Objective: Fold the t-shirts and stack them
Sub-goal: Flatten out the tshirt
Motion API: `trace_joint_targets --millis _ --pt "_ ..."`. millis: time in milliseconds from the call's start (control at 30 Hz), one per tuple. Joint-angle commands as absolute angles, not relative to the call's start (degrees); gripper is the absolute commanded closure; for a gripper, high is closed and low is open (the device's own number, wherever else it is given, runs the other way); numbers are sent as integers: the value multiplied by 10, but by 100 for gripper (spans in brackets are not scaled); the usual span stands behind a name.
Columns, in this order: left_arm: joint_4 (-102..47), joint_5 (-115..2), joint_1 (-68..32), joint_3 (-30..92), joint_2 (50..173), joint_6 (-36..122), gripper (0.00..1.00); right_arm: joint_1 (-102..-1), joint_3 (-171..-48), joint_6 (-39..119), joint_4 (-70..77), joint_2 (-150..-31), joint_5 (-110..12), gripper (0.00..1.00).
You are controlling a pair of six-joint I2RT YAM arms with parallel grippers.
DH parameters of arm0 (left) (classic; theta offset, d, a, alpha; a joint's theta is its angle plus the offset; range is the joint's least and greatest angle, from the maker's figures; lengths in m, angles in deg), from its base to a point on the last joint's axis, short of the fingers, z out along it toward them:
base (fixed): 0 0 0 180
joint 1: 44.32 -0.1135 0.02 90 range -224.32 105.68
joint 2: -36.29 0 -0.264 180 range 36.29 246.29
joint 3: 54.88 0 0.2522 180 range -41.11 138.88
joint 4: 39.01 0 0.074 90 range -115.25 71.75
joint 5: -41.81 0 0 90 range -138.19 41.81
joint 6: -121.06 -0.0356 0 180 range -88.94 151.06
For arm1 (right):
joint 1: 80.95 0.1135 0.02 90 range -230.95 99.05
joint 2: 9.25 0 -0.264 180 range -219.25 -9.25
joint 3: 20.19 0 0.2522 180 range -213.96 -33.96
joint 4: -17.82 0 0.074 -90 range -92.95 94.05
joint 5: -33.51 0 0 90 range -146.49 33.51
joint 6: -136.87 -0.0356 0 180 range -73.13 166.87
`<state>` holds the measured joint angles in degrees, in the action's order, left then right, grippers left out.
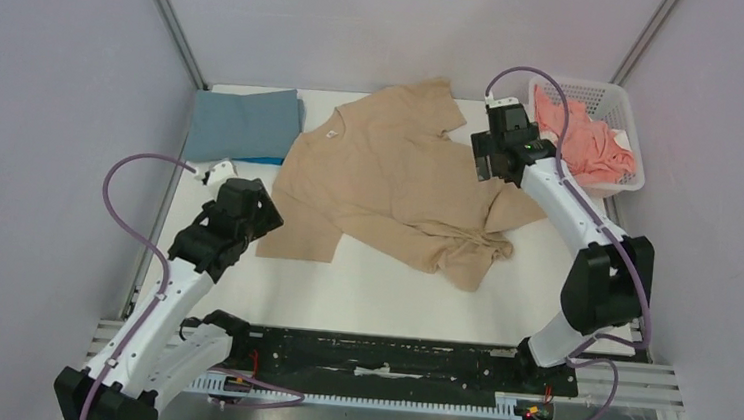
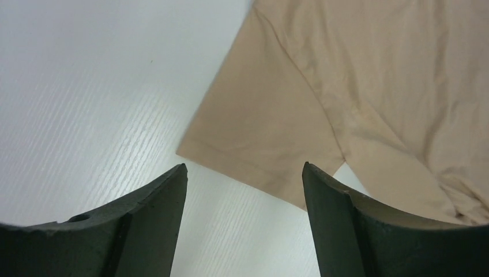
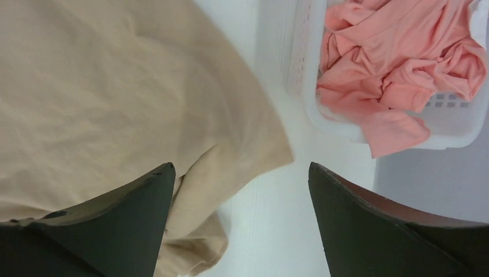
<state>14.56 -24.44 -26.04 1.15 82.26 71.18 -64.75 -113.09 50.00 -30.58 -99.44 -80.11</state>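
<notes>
The tan t-shirt [image 1: 391, 171] lies spread on the white table, its lower right hem bunched; it also shows in the left wrist view [image 2: 346, 86] and the right wrist view [image 3: 115, 98]. A folded grey-blue t-shirt [image 1: 242, 125] lies at the back left, with a bright blue edge [image 1: 264, 159] showing under it. The coral pink t-shirt [image 1: 589, 147] is crumpled in the basket and shows in the right wrist view [image 3: 398, 63]. My left gripper [image 2: 244, 168] is open and empty above the tan shirt's left sleeve. My right gripper [image 3: 241, 166] is open and empty above the shirt's right edge.
A white lattice basket [image 1: 621, 104] stands at the back right, beside my right arm; its wall shows in the right wrist view [image 3: 455, 124]. Grey walls close in both sides. A black rail [image 1: 387, 357] runs along the near edge.
</notes>
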Motion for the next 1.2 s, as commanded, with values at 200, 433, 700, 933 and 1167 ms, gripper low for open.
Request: trace_joint_targets --millis 200,433,700,933,1167 --pt "45 -353 -263 27 851 728 19 -648 -994 415 -199 -895 -794 2" --pt "-47 -371 -262 -28 929 750 15 -638 -703 318 -84 -671 -531 2" --pt "-149 -442 -265 33 1148 743 14 -498 -610 292 -6 -637 -495 2" --pt "-168 -509 -266 49 1274 762 20 -492 -586 262 87 -733 -499 2" --pt "-185 -556 -245 -63 1228 819 24 -492 -591 249 94 -747 -585 2"
